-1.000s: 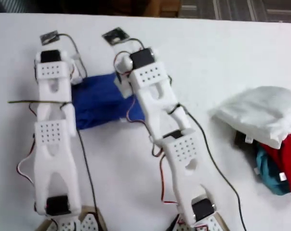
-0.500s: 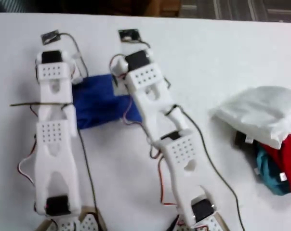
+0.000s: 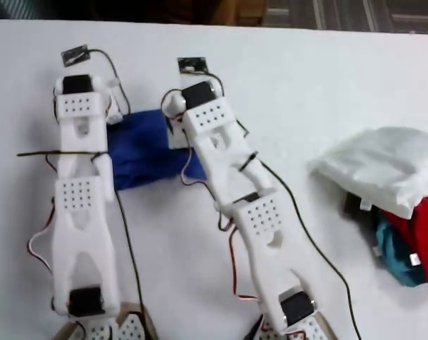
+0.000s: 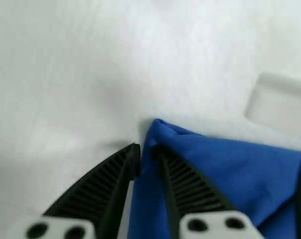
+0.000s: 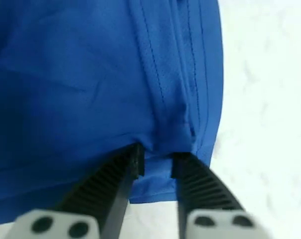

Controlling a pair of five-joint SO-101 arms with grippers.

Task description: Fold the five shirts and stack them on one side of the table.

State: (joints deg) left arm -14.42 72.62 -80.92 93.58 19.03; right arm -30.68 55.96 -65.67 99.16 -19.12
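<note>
The white worktop (image 3: 327, 85) carries everything, with 2 white arms lying side by side across its near half. The left arm (image 3: 79, 205) runs almost straight away from its base. The right arm (image 3: 249, 205) slants from its base toward the left arm, so the 2 wrists end up near each other.

At the worktop's right edge sits a heap of garments, well apart from both arms. A white shirt (image 3: 384, 166) lies on top, bulky and loosely folded. A red shirt (image 3: 423, 227) and a teal one (image 3: 397, 255) poke out from under its near side, and a dark piece (image 3: 356, 205) shows at the heap's left edge.

The blue shirt (image 3: 143, 152) lies flat between the 2 wrists, partly folded into a rough rectangle. One side is tucked under the left arm and the other reaches under the right arm's wrist.

The left jaws are closed on the blue shirt (image 4: 230, 169): a corner of the cloth rises between the 2 black ribbed fingers (image 4: 110, 184), which sit nearly together, with bare worktop beyond the tips.

The right jaws stand over the blue shirt (image 5: 80, 74) near its stitched hem. A bunched fold of that hem is pinched between the fingertips (image 5: 133, 159), which stand a little apart around the thick cloth. The shirt's edge and white worktop lie just beside them.
</note>
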